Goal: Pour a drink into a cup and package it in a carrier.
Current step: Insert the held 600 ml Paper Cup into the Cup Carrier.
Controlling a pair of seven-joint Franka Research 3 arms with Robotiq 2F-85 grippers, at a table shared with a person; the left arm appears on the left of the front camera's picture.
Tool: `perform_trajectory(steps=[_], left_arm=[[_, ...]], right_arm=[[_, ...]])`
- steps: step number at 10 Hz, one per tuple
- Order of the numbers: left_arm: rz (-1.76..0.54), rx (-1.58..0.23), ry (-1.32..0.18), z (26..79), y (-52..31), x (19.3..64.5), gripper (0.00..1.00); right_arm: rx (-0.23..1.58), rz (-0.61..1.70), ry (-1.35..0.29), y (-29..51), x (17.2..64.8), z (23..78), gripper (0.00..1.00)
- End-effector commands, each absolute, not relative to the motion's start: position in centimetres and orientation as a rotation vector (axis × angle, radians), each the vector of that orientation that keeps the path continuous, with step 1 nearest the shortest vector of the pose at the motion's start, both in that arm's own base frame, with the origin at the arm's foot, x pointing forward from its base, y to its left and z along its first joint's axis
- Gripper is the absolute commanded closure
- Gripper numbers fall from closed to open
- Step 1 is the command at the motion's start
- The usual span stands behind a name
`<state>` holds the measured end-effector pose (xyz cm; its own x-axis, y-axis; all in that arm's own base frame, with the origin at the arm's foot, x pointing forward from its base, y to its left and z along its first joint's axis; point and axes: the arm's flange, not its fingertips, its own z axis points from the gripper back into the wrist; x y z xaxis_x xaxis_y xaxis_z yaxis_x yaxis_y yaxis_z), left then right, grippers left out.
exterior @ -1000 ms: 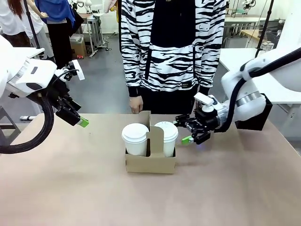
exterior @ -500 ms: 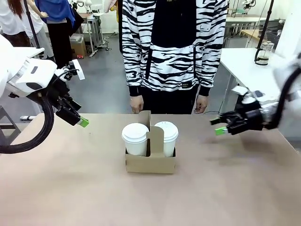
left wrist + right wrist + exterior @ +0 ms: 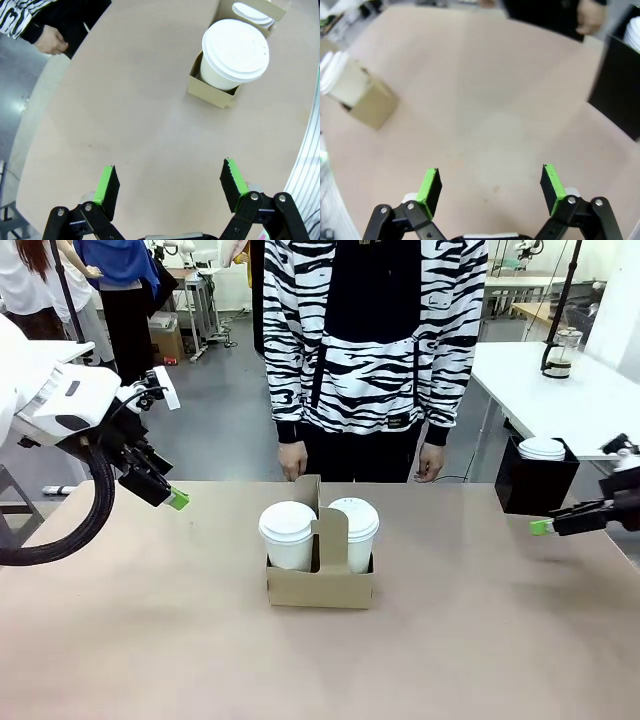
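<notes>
The brown cardboard carrier (image 3: 320, 586) sits mid-table with two white lidded cups in it, one on the left (image 3: 287, 534) and one on the right (image 3: 354, 529), either side of its handle panel. My left gripper (image 3: 173, 499) hangs open above the table's left part, well away from the carrier. In the left wrist view the open left gripper (image 3: 170, 184) looks down at bare table, with a cup (image 3: 234, 52) in the carrier (image 3: 212, 91) beyond. My right gripper (image 3: 543, 527) is open at the table's right edge; in its own view the right gripper (image 3: 490, 186) holds nothing. A clear pitcher with dark drink (image 3: 559, 352) stands on the back white table.
A black box (image 3: 535, 486) holding white lids (image 3: 542, 448) stands at the table's right rear, close to my right gripper. A person in a striped top stands at the far edge, hands (image 3: 291, 461) hanging by the table. The black box (image 3: 620, 92) also rises right of the right wrist view.
My right arm has pulled back from beside the right cup to the table's right edge, jaws open throughout. The left arm, cups and carrier have not moved.
</notes>
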<state>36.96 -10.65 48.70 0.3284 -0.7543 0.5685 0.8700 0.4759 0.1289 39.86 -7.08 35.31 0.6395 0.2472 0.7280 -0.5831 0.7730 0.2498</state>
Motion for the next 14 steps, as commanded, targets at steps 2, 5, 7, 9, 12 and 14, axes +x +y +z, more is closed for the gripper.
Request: perform_trajectory(steps=[2,5,7,9,12,14], left_arm=[[-1.060,-0.230,-0.617,48.7,-10.7,37.0,0.00],[-1.060,-0.230,-0.617,48.7,-10.7,37.0,0.00],[-1.060,-0.230,-0.617,48.7,-10.7,37.0,0.00],[-1.060,-0.230,-0.617,48.7,-10.7,37.0,0.00],[-1.060,-0.230,-0.617,48.7,-10.7,37.0,0.00],[-1.060,-0.230,-0.617,48.7,-10.7,37.0,0.00]], right_arm=[[0.499,0.496,-0.735,-7.1,39.9,35.3,0.00],[0.499,0.496,-0.735,-7.1,39.9,35.3,0.00],[0.499,0.496,-0.735,-7.1,39.9,35.3,0.00],[0.499,0.496,-0.735,-7.1,39.9,35.3,0.00],[0.499,0.496,-0.735,-7.1,39.9,35.3,0.00],[0.499,0.496,-0.735,-7.1,39.9,35.3,0.00]])
